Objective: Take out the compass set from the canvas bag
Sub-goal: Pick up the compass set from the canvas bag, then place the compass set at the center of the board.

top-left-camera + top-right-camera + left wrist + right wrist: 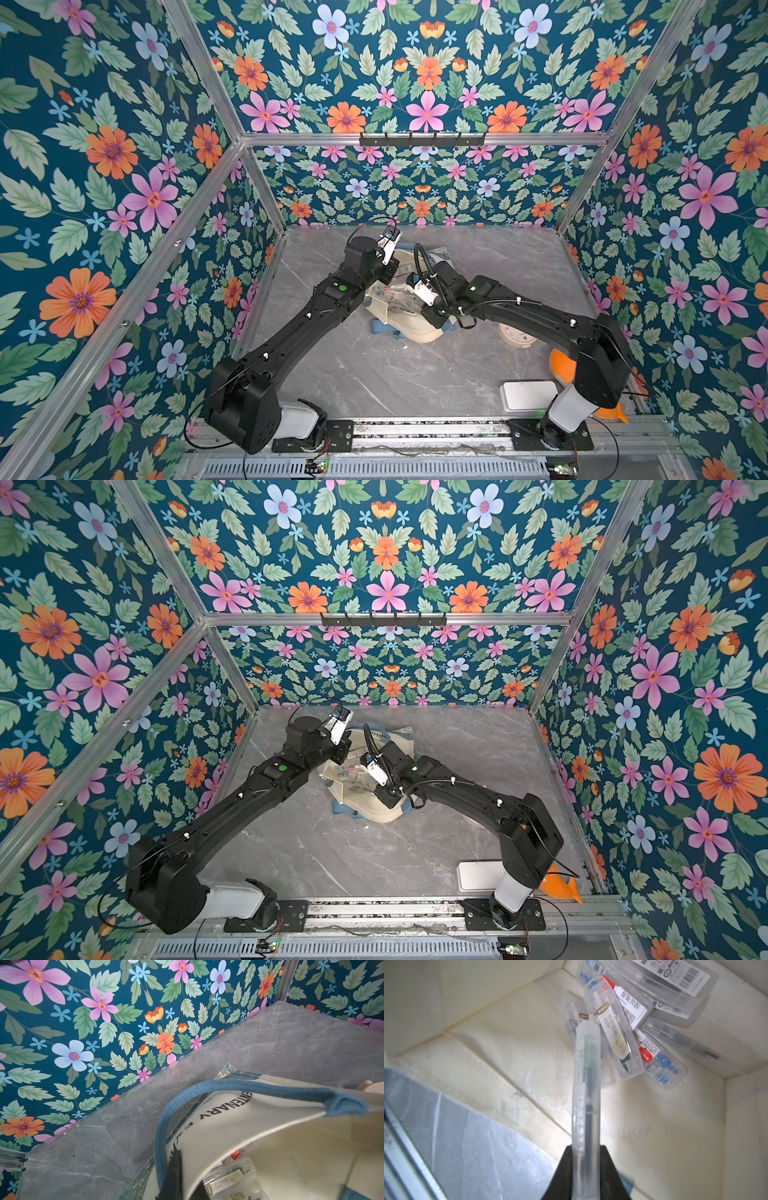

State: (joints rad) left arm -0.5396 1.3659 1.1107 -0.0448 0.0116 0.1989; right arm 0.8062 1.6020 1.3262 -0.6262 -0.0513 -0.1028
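The cream canvas bag [415,328] lies on its side mid-table in both top views, its mouth facing the front. My left gripper [188,1180] is shut on the bag's upper rim beside a blue strap handle [249,1084], holding the mouth up. Inside the mouth, my right gripper [585,1153] is shut on one compass set [586,1084], a clear plastic case seen edge-on and raised off the bag's lining. Several more clear cases [623,1043] lie piled deeper in the bag and also show in the left wrist view [230,1176].
To the right of the bag stands a cream round object [517,334]. A white box [528,395] and an orange thing [561,365] lie near the right arm's base. Floral walls close in the grey marble table [374,374] on three sides.
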